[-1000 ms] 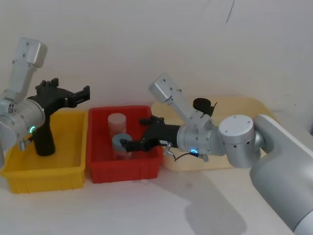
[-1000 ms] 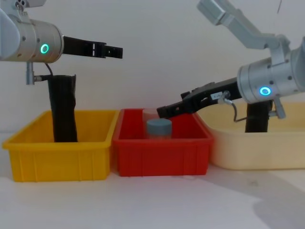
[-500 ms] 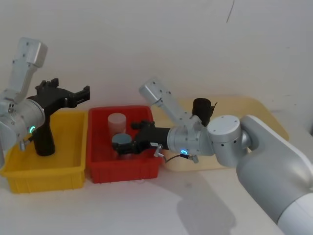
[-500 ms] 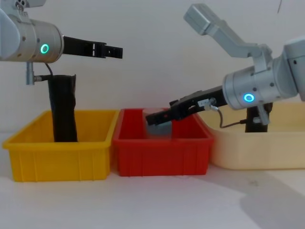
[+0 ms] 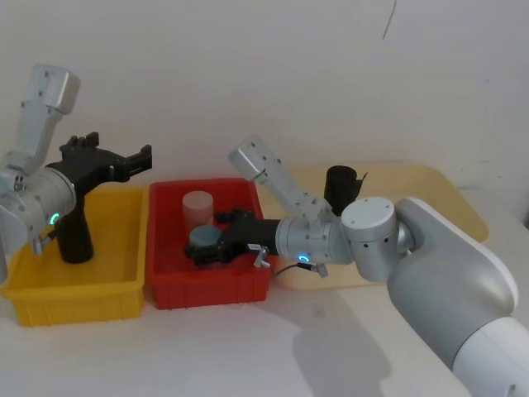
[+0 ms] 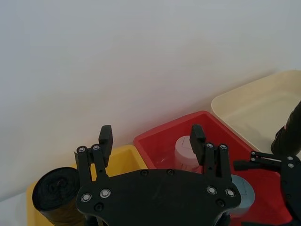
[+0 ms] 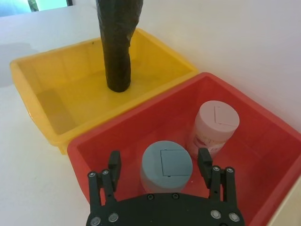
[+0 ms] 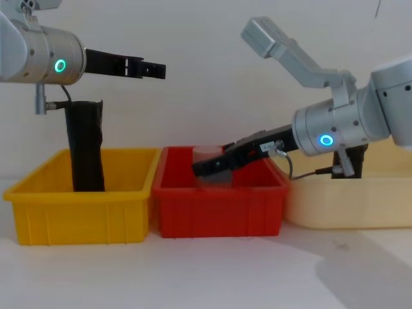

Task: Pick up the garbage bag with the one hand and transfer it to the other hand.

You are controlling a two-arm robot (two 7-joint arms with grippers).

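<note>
Garbage bag point(image 5: 74, 236) stood upright in yellow bin point(image 5: 116, 291). Left gripper point(image 8: 138, 67) hovered above, fingers spread. The right wrist view showed right gripper point(image 7: 160, 169) spread around grey jar point(image 7: 167, 165) inside red bin point(image 7: 94, 150).

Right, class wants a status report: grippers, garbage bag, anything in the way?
Left gripper open, above yellow bin. Right gripper open, straddling grey jar in red bin. Garbage bag upright in yellow bin, ungripped.
</note>
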